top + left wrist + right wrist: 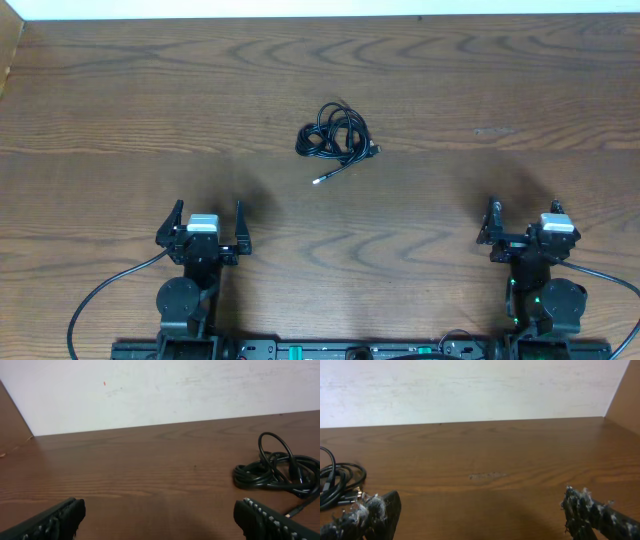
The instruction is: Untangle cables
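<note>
In the overhead view, the cables are seen bunched into a small loose coil on the wooden tabletop, slightly right of the middle and well apart from both arms. One free end is laid out straight from the coil, its long axis running diagonally toward the near edge and the left arm's side, with the small plug at its tip; a second plug is seen at the coil's right side. The left fingers and the right fingers are spread wide, and nothing is held between them. In the left wrist view, the left fingers are shown far apart over bare wood, and the cables are seen ahead to the right, one loop standing up from the pile. In the right wrist view, the right fingers are likewise parted and empty, and the cables are cut off by the left edge.
</note>
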